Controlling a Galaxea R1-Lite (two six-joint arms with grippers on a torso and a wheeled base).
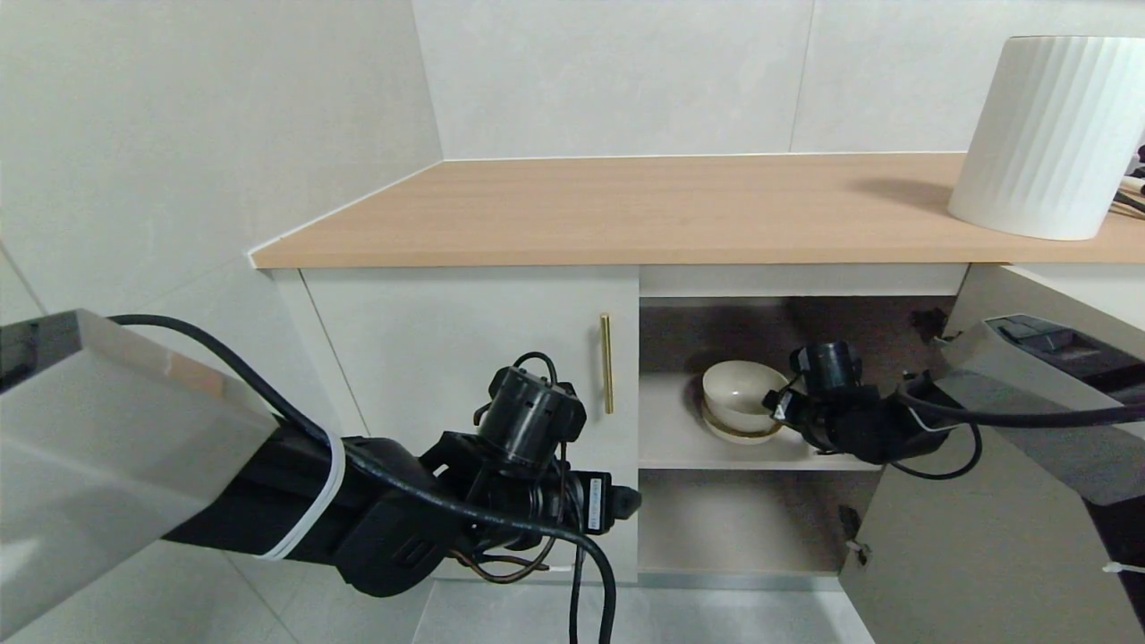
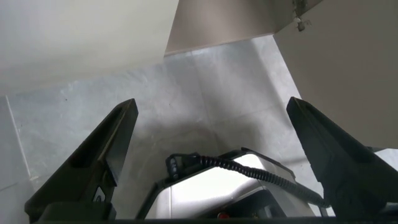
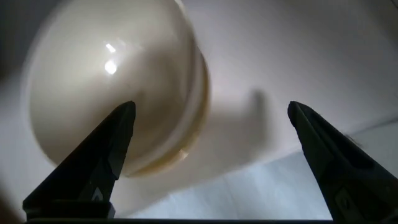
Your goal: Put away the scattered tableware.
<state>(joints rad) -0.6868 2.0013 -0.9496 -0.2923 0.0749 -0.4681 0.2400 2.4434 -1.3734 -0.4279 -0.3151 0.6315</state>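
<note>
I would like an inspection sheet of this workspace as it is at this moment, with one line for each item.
Surface: wooden countertop over a cabinet; the cabinet's upper shelf carries the tableware.
Job's things: cream bowl stacked on another dish, on that shelf.
Clutter: white ribbed container at the countertop's right end.
Grippers: right gripper open, close to the bowl, gripping nothing; left gripper open, low before the closed door, above the floor.
Cables: black cable along the left arm, another black cable at the right arm; neither touches the bowl.
Surroundings: tiled wall; gold handle on the closed door; right door swung open.
</note>
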